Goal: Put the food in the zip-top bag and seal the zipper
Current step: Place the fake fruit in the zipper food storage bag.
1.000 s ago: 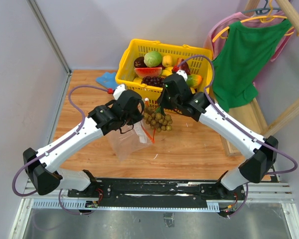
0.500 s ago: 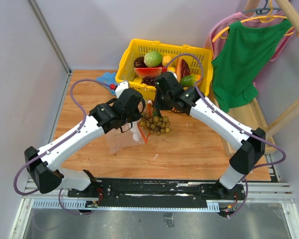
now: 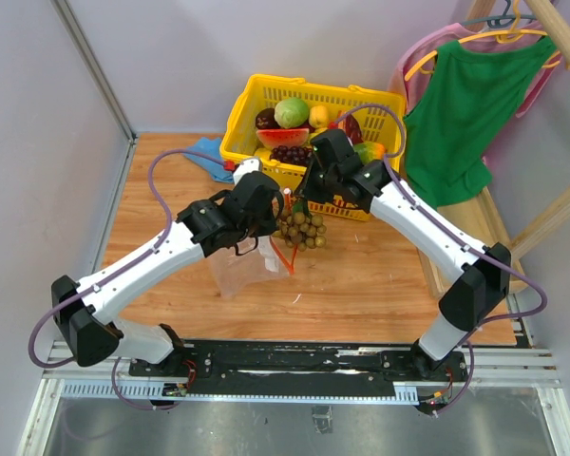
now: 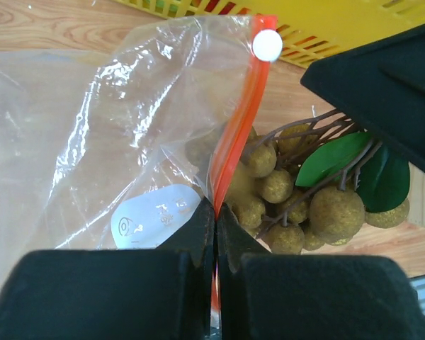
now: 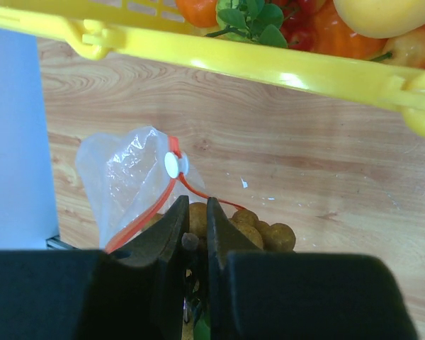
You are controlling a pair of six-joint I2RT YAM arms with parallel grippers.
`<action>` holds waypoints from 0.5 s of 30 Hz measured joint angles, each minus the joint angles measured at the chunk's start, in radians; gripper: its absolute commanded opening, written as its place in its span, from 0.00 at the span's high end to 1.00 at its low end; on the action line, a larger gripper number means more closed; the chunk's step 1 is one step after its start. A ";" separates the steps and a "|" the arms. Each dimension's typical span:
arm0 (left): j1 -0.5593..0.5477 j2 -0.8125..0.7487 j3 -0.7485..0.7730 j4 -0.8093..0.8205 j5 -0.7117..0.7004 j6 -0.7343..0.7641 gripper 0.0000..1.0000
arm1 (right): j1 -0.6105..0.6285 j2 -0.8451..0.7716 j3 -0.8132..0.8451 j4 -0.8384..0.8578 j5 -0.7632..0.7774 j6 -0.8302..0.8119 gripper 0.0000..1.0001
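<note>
The clear zip-top bag [image 3: 239,268] hangs above the wooden table, its mouth held up. My left gripper [image 4: 216,212] is shut on the orange-red zipper [image 4: 237,134], which carries a white slider [image 4: 267,44]. My right gripper [image 5: 193,212] is shut on the stem of the cluster of tan-brown balls [image 3: 302,228] and holds it at the bag's mouth. In the left wrist view the cluster [image 4: 297,198] with green leaves hangs just right of the zipper. In the right wrist view the bag [image 5: 127,177] and slider [image 5: 173,164] sit just beyond my fingers.
A yellow basket [image 3: 242,116] at the back holds a green fruit [image 3: 291,112], a watermelon slice [image 3: 281,136], dark grapes [image 3: 292,154] and other fruit. A blue cloth [image 3: 206,152] lies left of it. Green clothing [image 3: 465,104] hangs at the right on a wooden rack.
My right gripper has barely moved the ball cluster. My left gripper has held the bag's mouth and shifted slightly right.
</note>
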 measured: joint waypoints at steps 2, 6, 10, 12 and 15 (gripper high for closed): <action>-0.004 0.005 0.000 -0.001 0.000 0.000 1.00 | -0.011 -0.008 -0.018 0.015 -0.011 0.029 0.99; -0.006 0.017 0.000 0.000 0.000 -0.011 1.00 | -0.023 -0.027 -0.044 0.036 -0.021 0.085 0.99; -0.008 0.021 0.000 0.005 0.006 -0.029 1.00 | -0.023 -0.042 -0.064 0.058 -0.021 0.130 0.99; -0.010 0.025 -0.001 0.009 0.018 -0.039 1.00 | -0.023 -0.054 -0.093 0.080 -0.021 0.156 0.99; -0.010 0.027 -0.012 0.018 0.039 -0.057 1.00 | -0.024 -0.072 -0.136 0.104 -0.016 0.183 0.99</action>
